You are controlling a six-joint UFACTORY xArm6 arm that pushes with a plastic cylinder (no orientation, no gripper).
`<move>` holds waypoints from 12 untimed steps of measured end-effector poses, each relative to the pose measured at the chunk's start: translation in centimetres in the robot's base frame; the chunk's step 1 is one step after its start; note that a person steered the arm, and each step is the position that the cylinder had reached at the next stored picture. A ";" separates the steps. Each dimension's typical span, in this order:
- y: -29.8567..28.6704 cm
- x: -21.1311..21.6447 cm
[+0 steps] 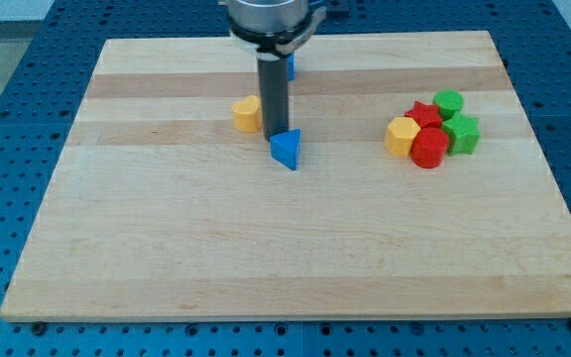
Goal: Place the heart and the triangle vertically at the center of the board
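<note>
Rod tip, ours (273, 135), touches the blue triangle (286, 150) from its upper left; yellow heart (247, 114) sits just left; no fingers exist to judge.

We see a pale wood-grain bench (167, 258) with lighter and darker bands, on blue perforated flooring (8, 30). Our tip (274, 135) is dark grey. The triangle (286, 150) is blue, the heart (248, 114) yellow; clustered blocks are red (428, 148), green (461, 133) and yellow (401, 136).
</note>
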State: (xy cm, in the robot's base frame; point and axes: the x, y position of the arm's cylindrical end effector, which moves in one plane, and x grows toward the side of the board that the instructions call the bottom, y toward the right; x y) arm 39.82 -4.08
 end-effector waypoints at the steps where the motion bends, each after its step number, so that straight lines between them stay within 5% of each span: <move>1: -4.9 0.7; 3: -9.4 -0.7; 12: 3.9 -9.3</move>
State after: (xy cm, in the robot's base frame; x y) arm 30.48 -0.18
